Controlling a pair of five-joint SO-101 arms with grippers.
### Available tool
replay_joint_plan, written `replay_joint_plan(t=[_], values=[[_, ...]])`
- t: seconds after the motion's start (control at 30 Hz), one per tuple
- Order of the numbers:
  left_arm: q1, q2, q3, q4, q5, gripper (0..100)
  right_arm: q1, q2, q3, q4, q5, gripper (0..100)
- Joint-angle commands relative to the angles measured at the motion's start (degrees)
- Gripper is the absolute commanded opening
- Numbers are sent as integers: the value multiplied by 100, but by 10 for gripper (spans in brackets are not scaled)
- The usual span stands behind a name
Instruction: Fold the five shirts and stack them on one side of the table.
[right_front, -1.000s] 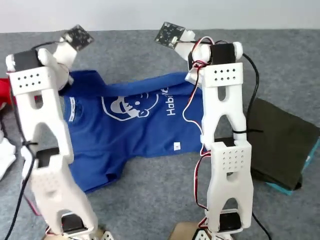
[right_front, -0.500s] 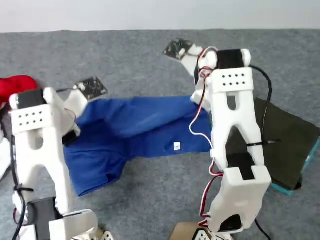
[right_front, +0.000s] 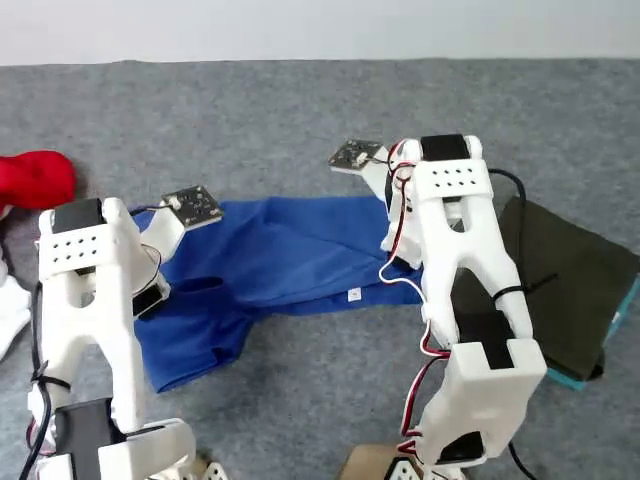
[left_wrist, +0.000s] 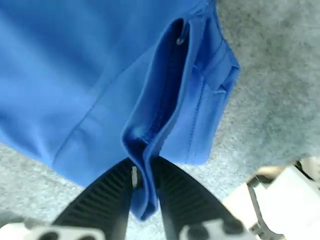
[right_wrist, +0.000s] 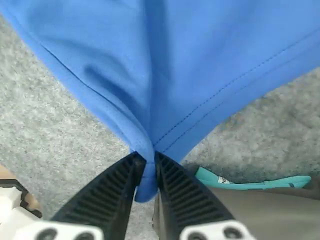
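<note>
The blue shirt (right_front: 280, 255) is lying doubled over on the grey, felt-like table (right_front: 300, 110), its long axis running side to side from one arm to the other, with one short sleeve (right_front: 190, 350) pointing toward the arms' bases. Its cloth is looking smooth and thin, falling in soft rounded creases, with fine stitched seams along the hems and a small white tag (right_front: 353, 293) showing at the near edge. The left gripper (left_wrist: 142, 170) is pinching a bunched ridge of this blue fabric, its black ribbed jaws pressed together on the fold. The right gripper (right_wrist: 148, 162) is likewise squeezing a gathered hem of the shirt between its ribbed jaws, the cloth hanging in a narrow pleat from the pinch. Just beside the right arm a dark folded shirt (right_front: 560, 290) is resting as a flat, squared slab on top of a teal item (right_front: 572, 378) whose edge is peeking out beneath it. At the table's left edge a rounded red cloth (right_front: 35, 180) and a white cloth (right_front: 12, 310) are lying well apart from the blue shirt.
</note>
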Motion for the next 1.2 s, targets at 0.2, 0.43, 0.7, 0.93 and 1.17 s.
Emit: replay_joint_plan(t=[0.2,0.43,0.7,0.93,1.17], values=[[-185,-492,4,378,-536,102,92,-655,-176,453,-44,209],[-246,-1459,4,369,-554,143,84,-1182,-484,505,-35,233],[-369,-1574,4,-281,273,47,31,-1191,-624,426,-62,214],[-589,-1618,-215,-563,2391,5,-171,-418,-633,-514,-1459,23],[-932,-1582,-207,-571,3349,5,-207,338,-633,-2097,-1837,9]])
